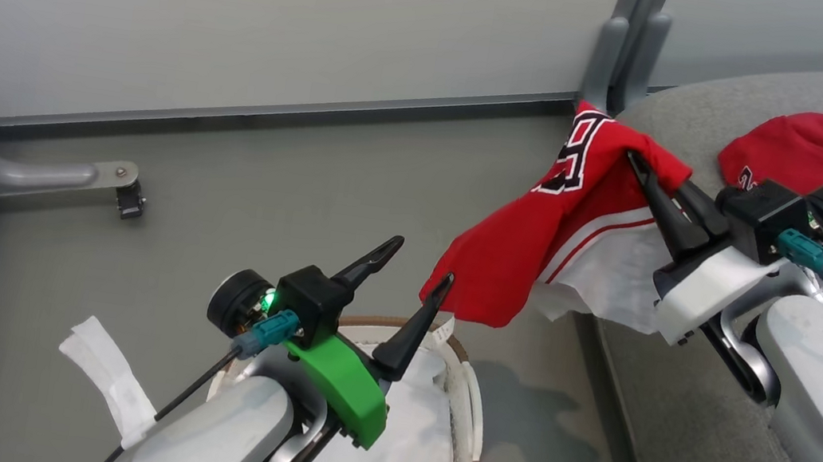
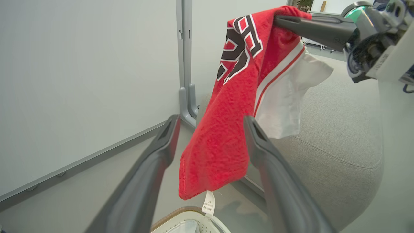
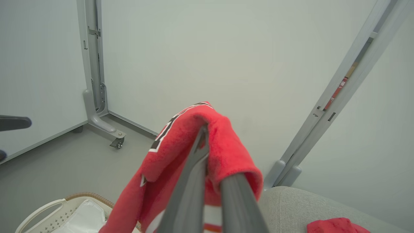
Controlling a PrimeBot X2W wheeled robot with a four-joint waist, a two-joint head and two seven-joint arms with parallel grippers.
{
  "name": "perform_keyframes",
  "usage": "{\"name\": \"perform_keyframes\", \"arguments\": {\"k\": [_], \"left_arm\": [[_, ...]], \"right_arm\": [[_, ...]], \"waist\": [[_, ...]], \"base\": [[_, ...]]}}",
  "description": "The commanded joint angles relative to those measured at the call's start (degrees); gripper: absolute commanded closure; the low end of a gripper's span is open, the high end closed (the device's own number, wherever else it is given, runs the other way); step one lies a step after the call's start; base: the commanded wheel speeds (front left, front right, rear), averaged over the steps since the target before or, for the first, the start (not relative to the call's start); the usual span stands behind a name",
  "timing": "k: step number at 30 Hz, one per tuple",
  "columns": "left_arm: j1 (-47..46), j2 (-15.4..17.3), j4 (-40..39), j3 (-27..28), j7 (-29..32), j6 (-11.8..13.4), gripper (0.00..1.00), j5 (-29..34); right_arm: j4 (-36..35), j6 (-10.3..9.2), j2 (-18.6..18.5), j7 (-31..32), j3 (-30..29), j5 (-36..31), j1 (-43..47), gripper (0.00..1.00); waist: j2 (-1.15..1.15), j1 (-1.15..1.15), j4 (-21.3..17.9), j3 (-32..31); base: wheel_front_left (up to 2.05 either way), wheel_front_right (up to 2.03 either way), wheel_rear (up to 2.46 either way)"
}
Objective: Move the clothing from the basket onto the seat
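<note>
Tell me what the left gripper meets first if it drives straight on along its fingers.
Probably the red jersey hanging from the shut right gripper: its lower half sits between the fingers of the open left gripper. Depth is unclear; the grey seat lies behind it.

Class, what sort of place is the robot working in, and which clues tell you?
Probably an indoor lab or office corner: pale partition panels, one standing on a castored foot, a plain grey floor, and a big grey seat.

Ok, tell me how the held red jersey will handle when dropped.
Probably floppy: the red jersey hangs in folds from the right end effector. Likely light: one pinch carries it. On the seat it should slump, not roll.
</note>
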Motion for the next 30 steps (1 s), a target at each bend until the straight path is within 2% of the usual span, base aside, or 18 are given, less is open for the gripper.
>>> {"name": "perform_keyframes", "arguments": {"k": [1,18,24,30], "left_arm": [[0.6,0.3,-0.2,-0.1,-0.3,0.1,0.0,0.2],[-4.8,2.3,-2.6,-0.3,1.6,1.2,0.0,2.5],[-5.6,3.1,-2.9,-0.4,2.4,1.4,0.0,2.6],[-6.2,3.4,-3.3,-0.8,2.8,1.5,0.0,2.8]], "right_arm": [[-0.5,-0.08,-0.2,-0.3,-0.7,-0.5,0.6,1.0],[-3.6,-0.08,1.1,-0.3,-7.2,-4.7,0.2,1.0],[-4.4,-0.08,1.7,-0.3,-9.9,-5.8,1.6,1.0],[-4.5,-0.08,1.9,-0.3,-11.3,-7.1,2.7,1.0]], "waist": [[0.0,0.0,-1.7,0.8],[0.0,0.0,-17.8,9.3],[0.0,0.0,-20.5,11.0],[0.0,0.0,-20.7,12.3]], "base": [[0.0,0.0,0.0],[0.0,0.0,0.0],[0.0,0.0,0.0],[0.0,0.0,0.0]]}}
